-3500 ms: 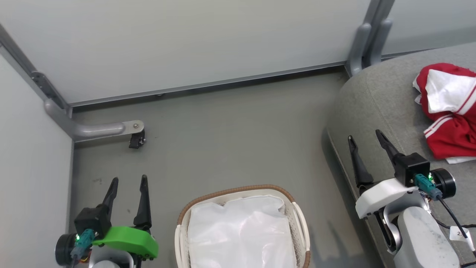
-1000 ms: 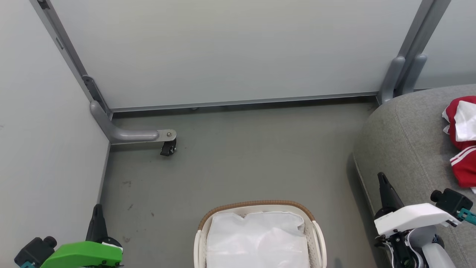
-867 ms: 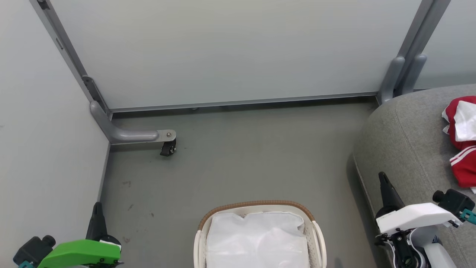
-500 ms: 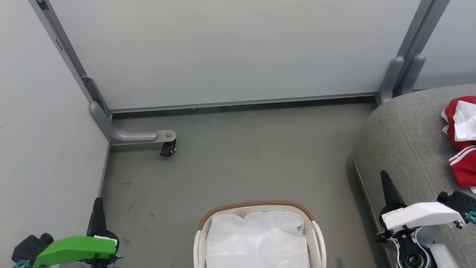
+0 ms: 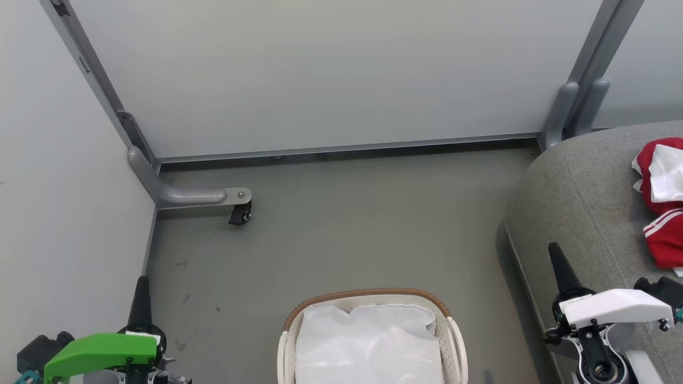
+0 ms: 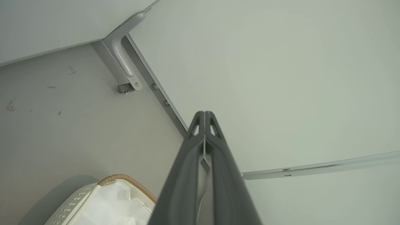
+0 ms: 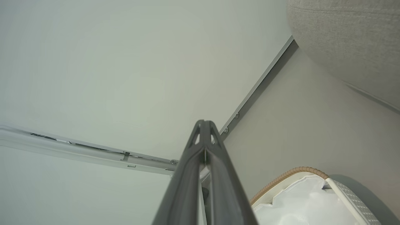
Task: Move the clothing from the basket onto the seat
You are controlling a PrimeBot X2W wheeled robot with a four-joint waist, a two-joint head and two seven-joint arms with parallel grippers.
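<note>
The red clothing [image 5: 661, 200] with white trim lies bunched on the grey seat [image 5: 581, 202] at the right edge of the head view. The basket [image 5: 368, 298] stands on the floor at bottom centre, with just its white liner sheet [image 5: 368, 344] showing inside. My left gripper [image 5: 142, 285] is at the lower left, shut and holding nothing; its fingers [image 6: 204, 117] press together in the left wrist view. My right gripper [image 5: 555, 253] is at the lower right beside the seat's front edge, shut and holding nothing, as the right wrist view's closed fingers [image 7: 204, 125] show.
Pale partition walls close off the back and left. A grey metal foot with a black caster [image 5: 240, 213] juts out onto the floor at the left corner, and a grey post [image 5: 579, 90] stands at the back right. The basket rim [image 6: 129, 179] and the basket corner [image 7: 290, 175] appear in both wrist views.
The left gripper has moved slightly higher in the head view over the last second. The clothing, basket and seat lie as before.
</note>
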